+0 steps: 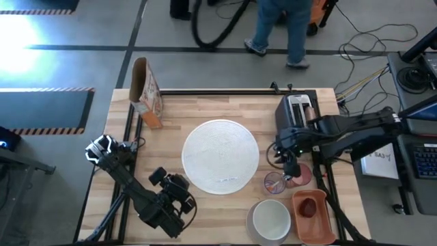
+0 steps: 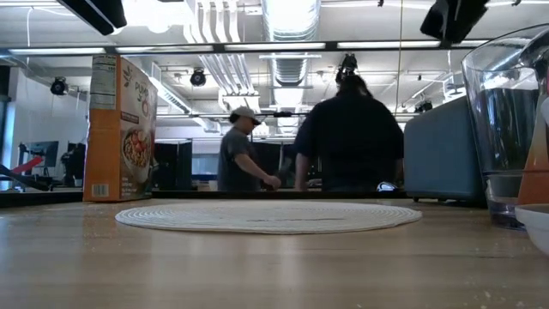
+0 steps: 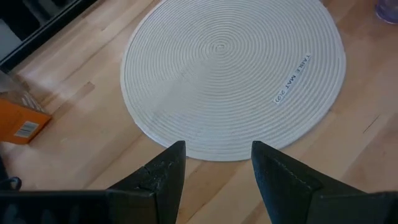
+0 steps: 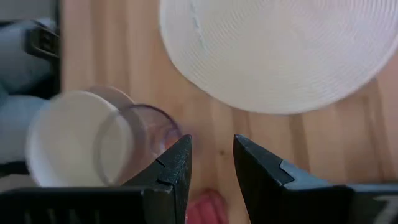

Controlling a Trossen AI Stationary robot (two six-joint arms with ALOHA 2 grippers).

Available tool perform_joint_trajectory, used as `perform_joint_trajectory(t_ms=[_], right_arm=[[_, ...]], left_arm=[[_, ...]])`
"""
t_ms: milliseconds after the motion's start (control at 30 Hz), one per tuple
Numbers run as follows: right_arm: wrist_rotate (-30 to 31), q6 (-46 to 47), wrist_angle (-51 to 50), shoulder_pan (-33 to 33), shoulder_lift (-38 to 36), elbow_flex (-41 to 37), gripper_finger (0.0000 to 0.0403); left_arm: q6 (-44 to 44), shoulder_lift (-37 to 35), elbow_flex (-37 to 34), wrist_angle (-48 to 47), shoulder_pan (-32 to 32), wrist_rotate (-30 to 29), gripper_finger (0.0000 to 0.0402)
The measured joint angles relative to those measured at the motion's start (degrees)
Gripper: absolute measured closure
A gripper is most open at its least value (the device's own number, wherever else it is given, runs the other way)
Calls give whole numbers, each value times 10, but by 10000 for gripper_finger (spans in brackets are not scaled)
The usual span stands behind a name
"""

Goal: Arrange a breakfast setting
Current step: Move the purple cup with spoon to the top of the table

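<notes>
A round white woven table mat (image 3: 233,74) lies flat on the wooden table (image 3: 81,124), with a small printed label near one edge. The left gripper (image 3: 217,163) hangs just off the mat's rim, its two dark fingers (image 3: 163,174) apart with nothing between them. An orange box corner (image 3: 22,123) sits well apart from the mat.
</notes>
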Motion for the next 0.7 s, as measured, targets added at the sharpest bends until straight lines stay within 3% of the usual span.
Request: perform_joint_trajectory(t_ms=[333, 700], right_arm=[[-14, 6, -3, 60, 38, 1, 296], [-14, -25, -5, 64, 109, 1, 296]], left_arm=[[6, 0, -13, 40, 0, -13, 233], [18, 0, -13, 47, 0, -14, 233]])
